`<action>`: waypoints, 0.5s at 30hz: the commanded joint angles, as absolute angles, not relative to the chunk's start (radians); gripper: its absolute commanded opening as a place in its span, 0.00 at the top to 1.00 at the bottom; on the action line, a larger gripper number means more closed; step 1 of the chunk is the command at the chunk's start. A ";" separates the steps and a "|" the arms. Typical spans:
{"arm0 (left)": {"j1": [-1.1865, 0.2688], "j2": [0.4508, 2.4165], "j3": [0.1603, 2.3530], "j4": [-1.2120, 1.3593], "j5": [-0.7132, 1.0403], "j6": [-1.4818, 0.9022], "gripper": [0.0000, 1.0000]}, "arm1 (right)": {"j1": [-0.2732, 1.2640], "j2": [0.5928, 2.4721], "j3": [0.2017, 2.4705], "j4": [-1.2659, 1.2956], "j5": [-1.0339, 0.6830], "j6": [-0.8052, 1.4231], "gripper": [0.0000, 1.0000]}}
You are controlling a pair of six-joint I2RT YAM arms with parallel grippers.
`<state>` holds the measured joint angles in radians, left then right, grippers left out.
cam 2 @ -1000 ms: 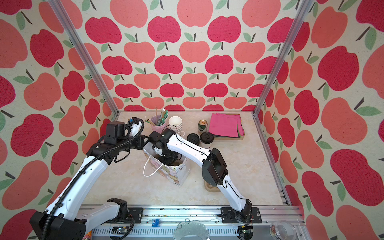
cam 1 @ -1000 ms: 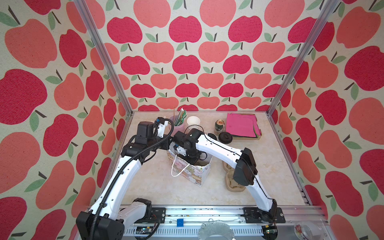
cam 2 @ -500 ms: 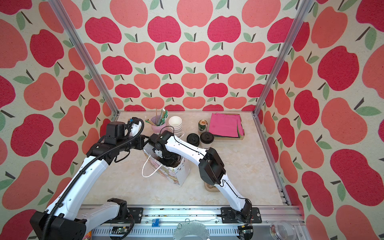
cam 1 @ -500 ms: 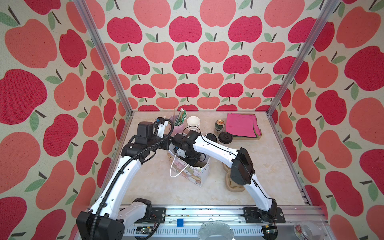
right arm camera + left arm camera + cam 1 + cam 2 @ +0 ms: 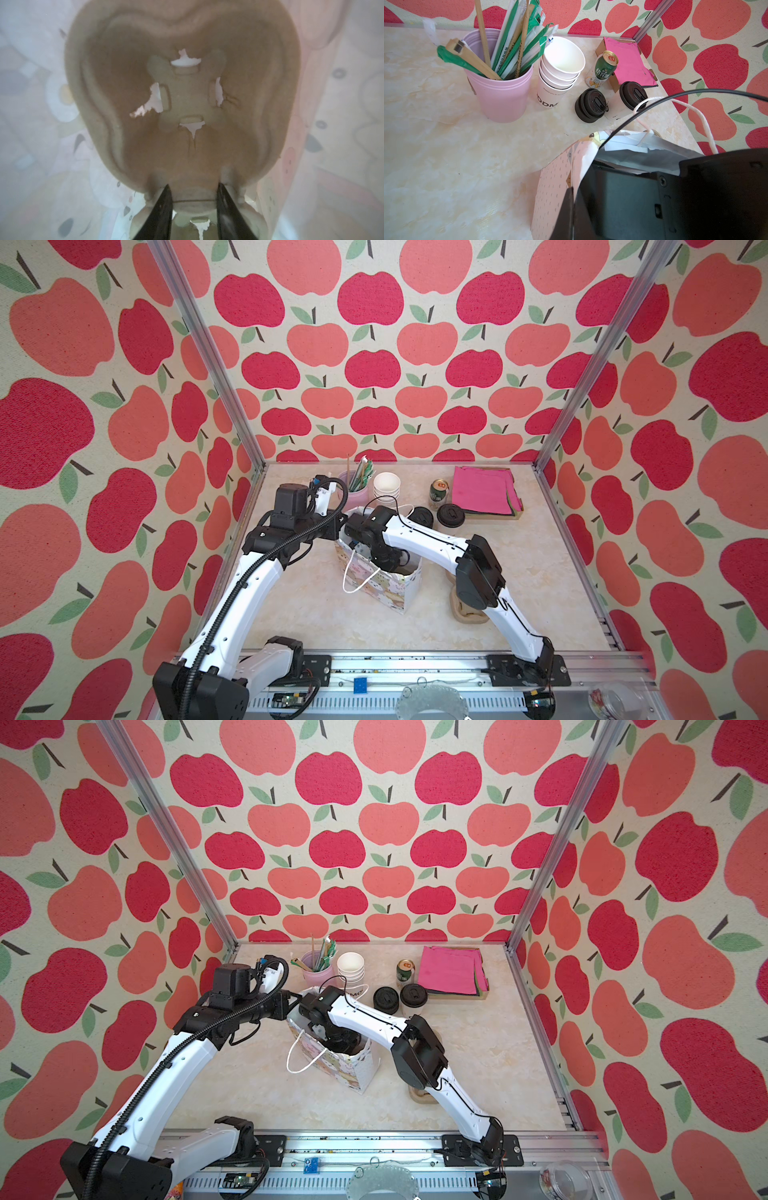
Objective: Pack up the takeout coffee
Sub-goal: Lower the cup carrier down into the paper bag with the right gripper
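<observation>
Tabletop [image 5: 519,572] bears takeout coffee [image 5: 451,515], apart from right claw [image 5: 193,185] gripping carrier [image 5: 187,145].

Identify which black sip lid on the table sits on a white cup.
The one nearer the pink napkins: the takeout coffee. Its neighbour is only stacked lids.

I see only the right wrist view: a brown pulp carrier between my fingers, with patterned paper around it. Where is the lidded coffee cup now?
Observer: The takeout coffee stands upright on the table, outside the paper bag, beside the pink napkins.
Operator: Does something hold the bag while my right gripper is inside with the pulp carrier?
Observer: Yes, the left gripper is shut on the bag's rim.
Operator: Is there another carrier?
Observer: Yes, a second carrier lies on the table, partly under the right arm.
</observation>
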<state>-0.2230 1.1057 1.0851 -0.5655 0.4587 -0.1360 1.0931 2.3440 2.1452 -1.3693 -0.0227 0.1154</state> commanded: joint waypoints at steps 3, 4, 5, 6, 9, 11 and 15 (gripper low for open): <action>-0.216 1.092 1.070 -0.565 0.446 -0.120 1.00 | 1.098 2.393 2.115 -1.408 -0.016 0.103 0.65; -0.216 1.092 1.069 -0.565 0.445 -0.121 1.00 | 1.099 2.397 2.115 -1.408 -0.015 0.103 0.65; -0.216 1.092 1.070 -0.565 0.445 -0.121 1.00 | 1.099 2.399 2.114 -1.406 -0.016 0.103 0.65; -0.216 1.092 1.070 -0.565 0.445 -0.122 1.00 | 1.098 2.403 2.112 -1.405 -0.015 0.104 0.65; -0.216 1.092 1.070 -0.565 0.442 -0.123 1.00 | 1.099 2.414 2.107 -1.404 -0.013 0.104 0.65; -0.216 1.092 1.068 -0.565 0.440 -0.122 1.00 | 1.101 2.422 2.102 -1.402 -0.009 0.104 0.65; -0.216 1.092 1.068 -0.565 0.440 -0.123 1.00 | 1.102 2.438 2.093 -1.399 0.002 0.107 0.64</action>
